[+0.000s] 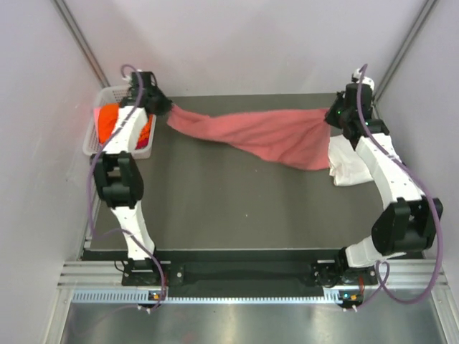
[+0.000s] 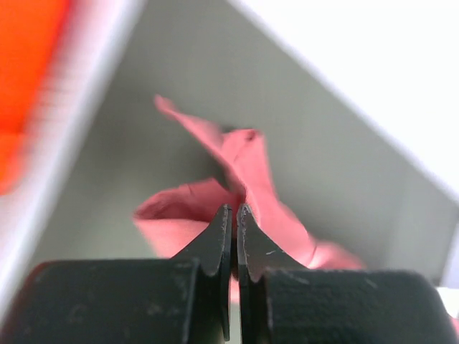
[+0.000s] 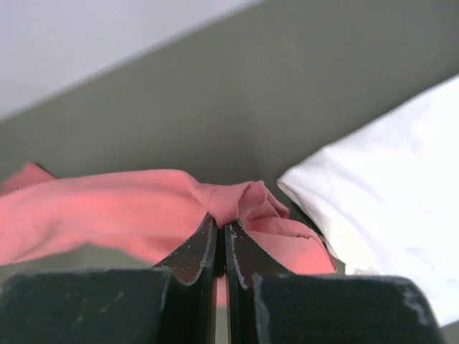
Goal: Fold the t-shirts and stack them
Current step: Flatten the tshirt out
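The pink tee [image 1: 265,136] stretches across the far side of the table [image 1: 229,208], from one arm to the other. The left gripper [image 1: 166,109] is squeezed tight on one end, right by the basket [image 1: 92,143]. The right gripper [image 1: 331,118] is squeezed tight on the other end, near the white tee [image 1: 348,166]. The cloth hangs as a wide sheet, narrower toward the left end, and sags in the middle.

I think the step now is to spread this tee flat so it can be folded. To do it well, both grips should hold tight and pull apart gently at the same time. If one side pulls harder, the cloth may slip out or twist more. The tee should come down on the bare middle of the table, away from the white tee and the basket. The bunched parts need to open up first, or the fold will come out lumpy.

Count: more than three tees. One is pink and held by both arms. One is white and lies on the table at the right. One orange tee [image 1: 109,120] sits in the basket with pink and red ones. There are one basket, one table and two grippers.
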### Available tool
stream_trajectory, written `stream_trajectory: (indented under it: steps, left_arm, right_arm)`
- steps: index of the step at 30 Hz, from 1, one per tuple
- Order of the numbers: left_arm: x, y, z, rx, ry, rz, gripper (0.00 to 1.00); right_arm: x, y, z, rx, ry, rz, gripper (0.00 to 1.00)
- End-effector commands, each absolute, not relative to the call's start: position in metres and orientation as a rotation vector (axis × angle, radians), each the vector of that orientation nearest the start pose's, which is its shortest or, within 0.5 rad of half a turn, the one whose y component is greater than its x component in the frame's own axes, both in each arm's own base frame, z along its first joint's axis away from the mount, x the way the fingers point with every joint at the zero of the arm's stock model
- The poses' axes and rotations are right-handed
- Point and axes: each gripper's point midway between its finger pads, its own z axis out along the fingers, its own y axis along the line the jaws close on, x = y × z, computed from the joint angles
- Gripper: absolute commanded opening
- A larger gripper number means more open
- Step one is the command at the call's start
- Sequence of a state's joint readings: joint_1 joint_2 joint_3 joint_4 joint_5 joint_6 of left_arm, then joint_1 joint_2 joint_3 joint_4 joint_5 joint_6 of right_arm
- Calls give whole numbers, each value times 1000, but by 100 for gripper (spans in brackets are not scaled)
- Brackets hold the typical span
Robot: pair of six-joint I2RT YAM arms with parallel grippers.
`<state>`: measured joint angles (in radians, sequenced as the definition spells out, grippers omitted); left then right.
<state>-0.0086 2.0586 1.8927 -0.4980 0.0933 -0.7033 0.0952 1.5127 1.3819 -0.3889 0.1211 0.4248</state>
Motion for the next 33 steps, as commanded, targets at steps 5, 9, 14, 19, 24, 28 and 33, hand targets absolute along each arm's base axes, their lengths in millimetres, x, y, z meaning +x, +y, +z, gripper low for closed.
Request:
stream_trajectory:
  steps: [5,9,14,19,24,28,33]
  left_arm:
    - [455,-9,253,-871,1886,-496,0]
    - [393,-24,205,-862,1868,-581,11]
    - [342,-34,178,-814,1870,-566,70]
    - [338,-33,180,-759,1905,-512,74]
    - [364,-38,176,-715,1985,-508,76]
    - [391,-42,157,-690,2085,-500,75]
    - [418,-70,141,-590,2204,-500,75]
  right_arm:
    - [363,28,254,524,1866,284,3]
    - [307,19,158,627,1934,259,44]
    - [278,7,172,605,1735,267,80]
    - [294,21,167,496,1894,250,76]
    - [335,46,170,374,2040,306,65]
    - [360,61,149,303,2159,318,56]
    - [389,73,142,242,2224,331,57]
